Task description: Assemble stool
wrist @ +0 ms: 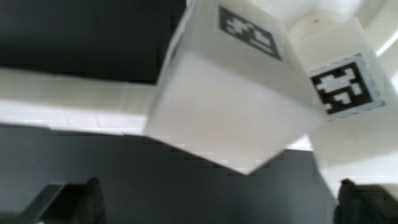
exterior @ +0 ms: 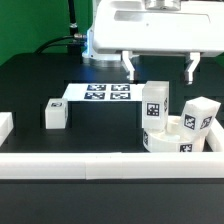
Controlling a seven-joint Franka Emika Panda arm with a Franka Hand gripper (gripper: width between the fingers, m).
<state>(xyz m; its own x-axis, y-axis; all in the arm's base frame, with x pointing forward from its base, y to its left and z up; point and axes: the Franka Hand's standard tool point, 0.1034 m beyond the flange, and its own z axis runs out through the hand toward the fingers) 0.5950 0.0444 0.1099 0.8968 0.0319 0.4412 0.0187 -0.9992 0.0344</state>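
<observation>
The round white seat lies at the exterior view's right, by the front rail. Two white tagged legs are on it: one upright and taller-looking, one leaning beside it. A third leg lies alone on the black table at the exterior view's left. My gripper hangs open and empty above the two legs, touching neither. In the wrist view the nearer leg fills the middle, the other leg shows beside it, and my gripper has its dark fingertips wide apart.
The marker board lies flat behind the seat, toward the middle. White border rails run along the front, the left and the right. A white band crosses the wrist view behind the legs.
</observation>
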